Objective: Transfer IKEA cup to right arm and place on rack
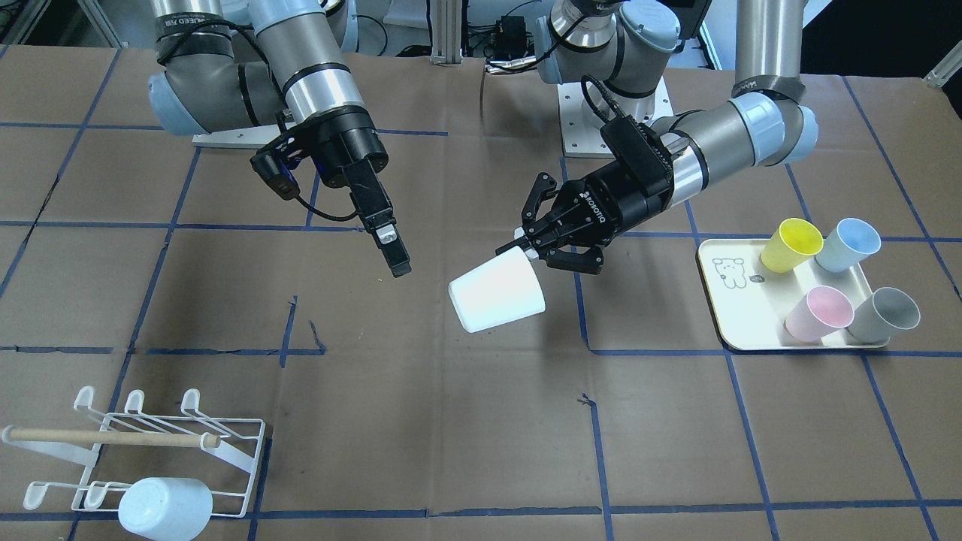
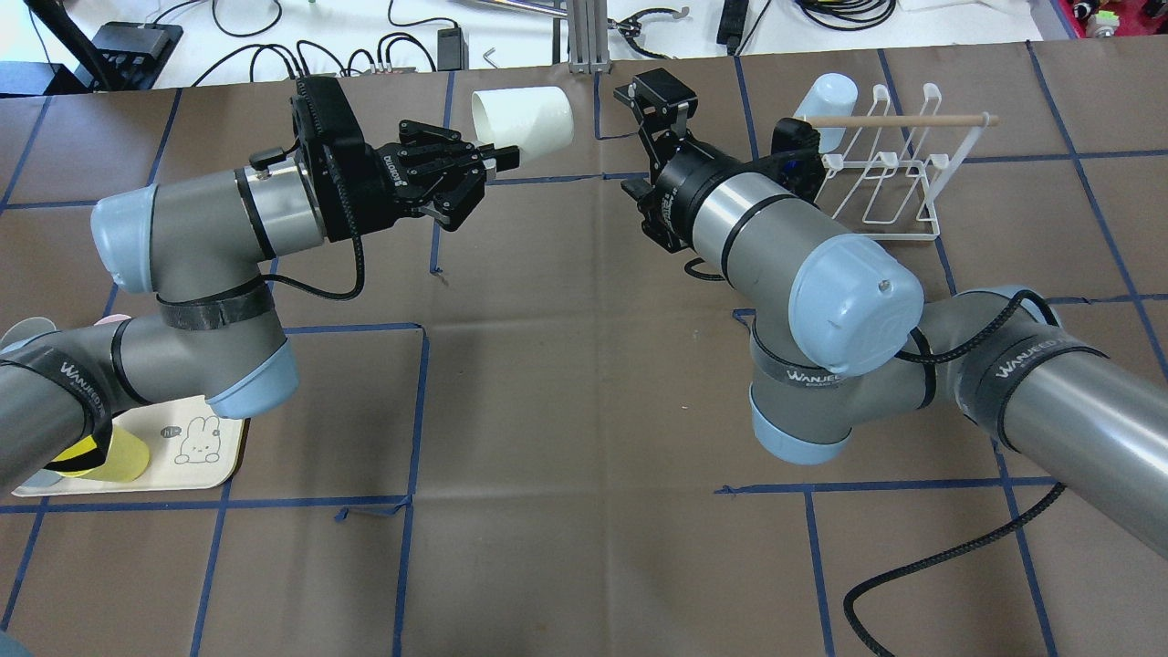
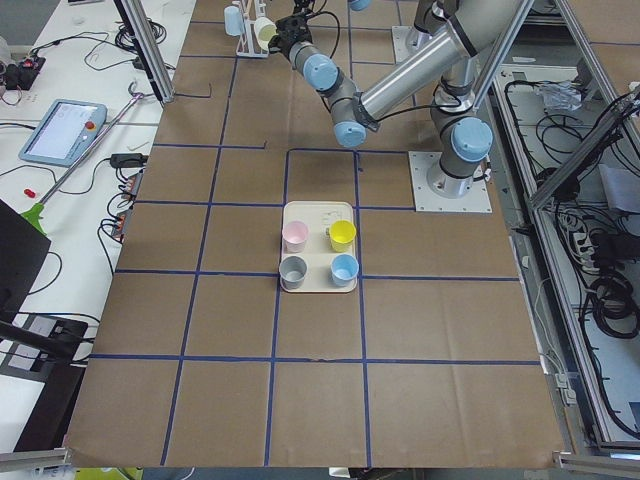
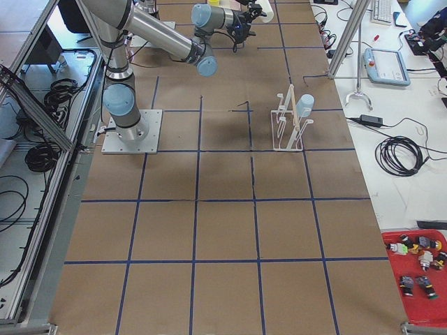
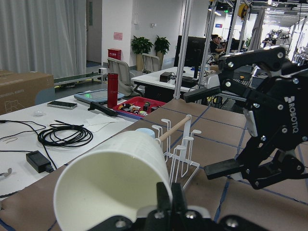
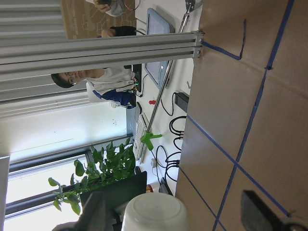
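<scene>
The white cup [image 1: 496,293] hangs in the air over the middle of the bench [image 1: 421,421], lying on its side with its long axis roughly level and running across the bench from the robot's left to its right. Its open mouth faces the left hand [image 1: 526,250], whose fingers [image 5: 163,197] are pinched together on the rim. Its flat base points at the right hand [image 1: 392,252] and, beyond that, towards the rack [image 1: 252,451]. The right hand waits just beside the cup without touching it, its two fingers spread wide apart. The white wire rack stands at the robot's right end of the bench, on the operators' side, with a wooden dowel [image 1: 113,436] across it and a pale blue cup [image 1: 165,509] upended on one prong. At the opposite end a cream tray [image 1: 740,319] carries yellow, blue, pink and grey cups. The bench is covered in brown board marked into squares with blue tape. Around it is an open office with desks, coiled cables, potted plants, a long curtain and a seated person [image 6: 103,82] by a screen.
</scene>
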